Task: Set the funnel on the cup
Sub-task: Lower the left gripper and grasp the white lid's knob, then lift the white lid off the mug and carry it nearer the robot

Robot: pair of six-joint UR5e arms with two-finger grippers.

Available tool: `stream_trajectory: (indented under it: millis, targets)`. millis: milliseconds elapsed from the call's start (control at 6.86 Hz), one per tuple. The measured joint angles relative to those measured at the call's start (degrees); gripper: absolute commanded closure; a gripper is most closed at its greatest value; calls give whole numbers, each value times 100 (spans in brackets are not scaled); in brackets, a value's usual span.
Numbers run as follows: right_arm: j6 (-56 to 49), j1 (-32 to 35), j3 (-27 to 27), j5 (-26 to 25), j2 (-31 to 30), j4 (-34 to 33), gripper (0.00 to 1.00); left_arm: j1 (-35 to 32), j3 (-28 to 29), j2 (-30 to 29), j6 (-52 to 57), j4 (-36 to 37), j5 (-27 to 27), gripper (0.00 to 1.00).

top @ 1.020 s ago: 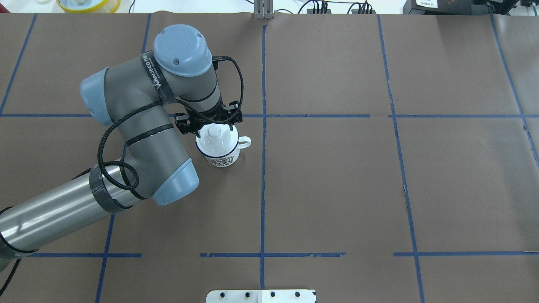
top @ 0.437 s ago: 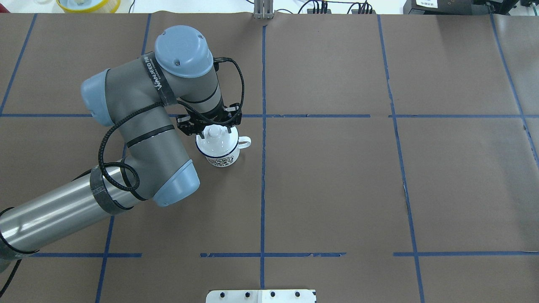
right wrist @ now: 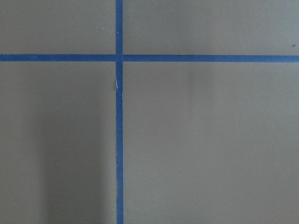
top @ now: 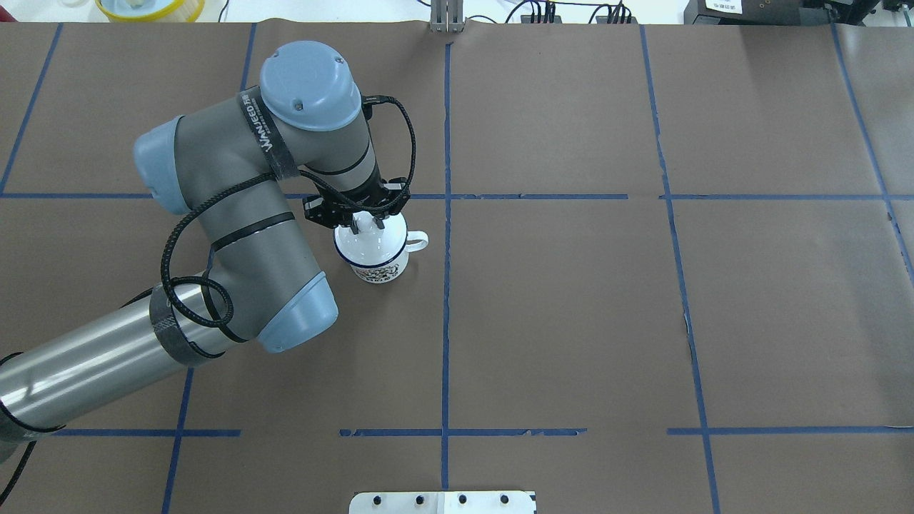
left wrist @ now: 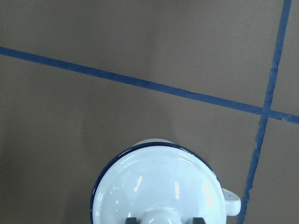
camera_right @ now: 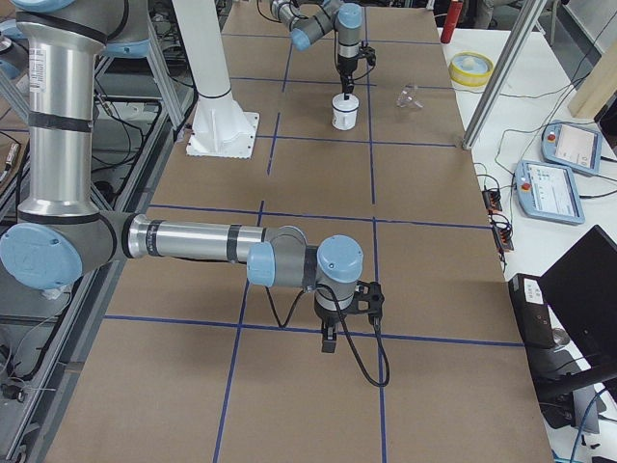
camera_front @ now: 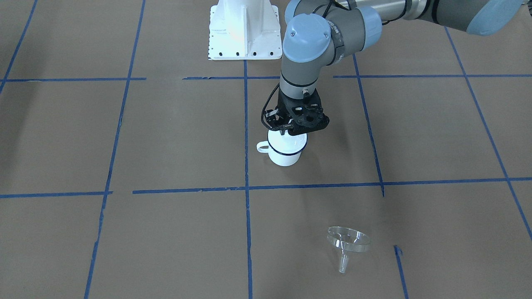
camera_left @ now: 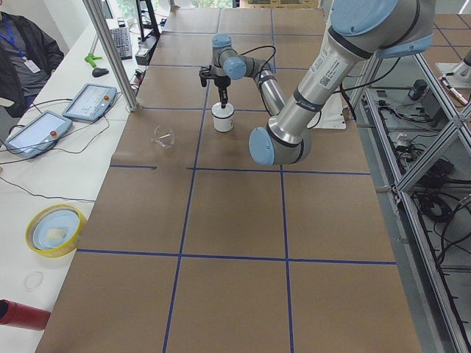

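Observation:
The cup [top: 380, 265] is a white mug with a dark blue rim and stands upright on the brown table; it also shows in the front view [camera_front: 284, 156]. A round white knobbed lid [left wrist: 159, 179] sits on it. My left gripper [top: 368, 225] is straight above the cup, with its fingers [left wrist: 132, 218] closed on both sides of the lid's knob. The clear funnel [camera_front: 348, 241] lies on its side on the table, well apart from the cup, and shows in the left view [camera_left: 163, 137]. My right gripper [camera_right: 325, 342] hangs over bare table far away; it is open.
The white robot base [camera_front: 245, 29] stands at the table's robot side. A yellow bowl [camera_left: 53, 229] and tablets [camera_left: 90, 100] lie on the side bench beyond the table's far edge. Blue tape lines divide the brown table cover.
My left gripper has stayed over the lid and its fingers have narrowed from wide open to close around the knob. The cup has shifted very slightly.

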Motion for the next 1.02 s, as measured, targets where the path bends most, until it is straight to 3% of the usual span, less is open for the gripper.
stream_trajectory:
  millis: [291,583,728,1020]
  targets:
    - [0,0,0,0,0,0,0,-18,-182,-1,27,137,-2,100]
    - [0,0,0,0,0,0,0,-198,-982,153,295,779,4,100]
    - [0,0,0,0,0,0,0,-269,-1514,495,424,927,16,100]
    - [0,0,0,0,0,0,0,-227,-2205,1367,497,461,67,100]
